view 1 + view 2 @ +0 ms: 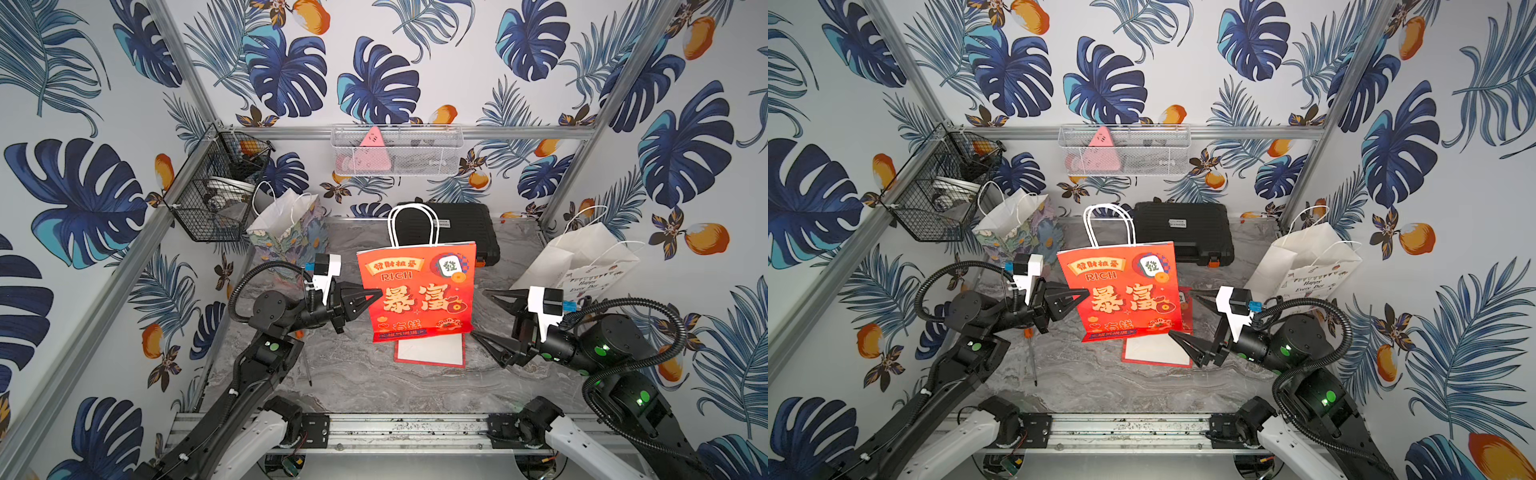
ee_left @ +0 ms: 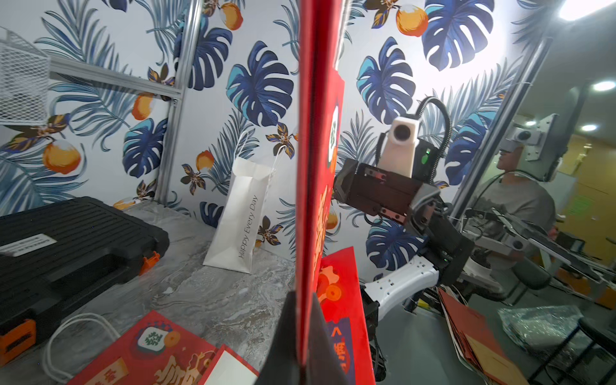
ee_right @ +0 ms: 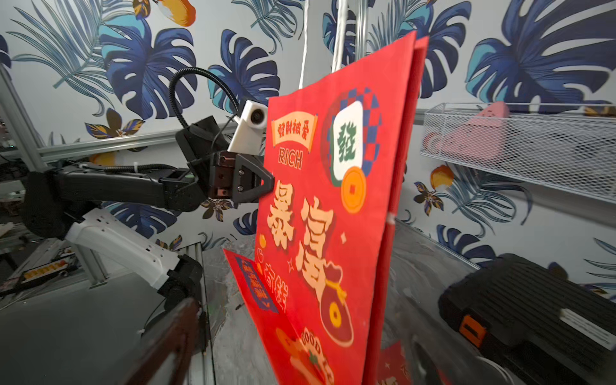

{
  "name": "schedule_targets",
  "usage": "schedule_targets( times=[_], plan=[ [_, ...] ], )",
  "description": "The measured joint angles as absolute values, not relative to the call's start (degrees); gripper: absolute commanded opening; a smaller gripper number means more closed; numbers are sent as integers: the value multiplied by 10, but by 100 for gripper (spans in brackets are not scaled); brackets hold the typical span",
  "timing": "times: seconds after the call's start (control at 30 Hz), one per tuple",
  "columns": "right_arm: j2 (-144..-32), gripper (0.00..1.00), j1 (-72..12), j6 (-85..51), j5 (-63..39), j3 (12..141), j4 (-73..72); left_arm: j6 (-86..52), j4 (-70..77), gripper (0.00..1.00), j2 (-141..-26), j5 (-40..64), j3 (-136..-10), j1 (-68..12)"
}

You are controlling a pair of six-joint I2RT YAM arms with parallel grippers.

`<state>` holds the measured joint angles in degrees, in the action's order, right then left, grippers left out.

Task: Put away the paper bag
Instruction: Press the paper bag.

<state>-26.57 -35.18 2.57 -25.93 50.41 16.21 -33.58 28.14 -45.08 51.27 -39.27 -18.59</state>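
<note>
A red paper bag [image 1: 415,291] [image 1: 1121,291] with gold lettering and white cord handles is held upright in the air over the middle of the table. My left gripper [image 1: 376,293] [image 1: 1084,294] is shut on its left edge; in the left wrist view the two fingers [image 2: 301,333] pinch the folded red paper [image 2: 313,133]. My right gripper [image 1: 480,313] [image 1: 1183,315] stands wide open just off the bag's right edge, holding nothing. In the right wrist view the bag's printed face [image 3: 326,200] fills the space ahead of the spread jaws.
A second red bag [image 1: 430,351] lies flat under the upright one. A black case [image 1: 457,232] sits behind, a floral bag [image 1: 291,232] back left, a white bag [image 1: 582,262] right. A black wire basket [image 1: 220,195] and white mesh basket [image 1: 397,151] hang on the frame. A screwdriver [image 1: 1030,357] lies left.
</note>
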Motion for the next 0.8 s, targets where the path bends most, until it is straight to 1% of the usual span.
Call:
schedule_targets(
  times=[0.13,0.27,0.47,0.6,0.73,0.8],
  plan=[
    [-243,100,-352,61,-194,477,204,-312,182,0,-444,486,-430,-186],
    [-250,100,-352,92,-188,457,236,-303,140,0,-448,474,-457,-186],
    [-307,100,-352,127,-205,449,240,-326,145,0,-455,486,-468,-186],
    [-359,99,-352,146,-222,448,211,-369,199,0,-458,517,-457,-186],
    [-398,91,-352,150,-249,449,180,-412,256,0,-465,542,-445,-186],
    [-405,83,-352,147,-282,451,159,-432,288,0,-470,553,-438,-186]
  ],
)
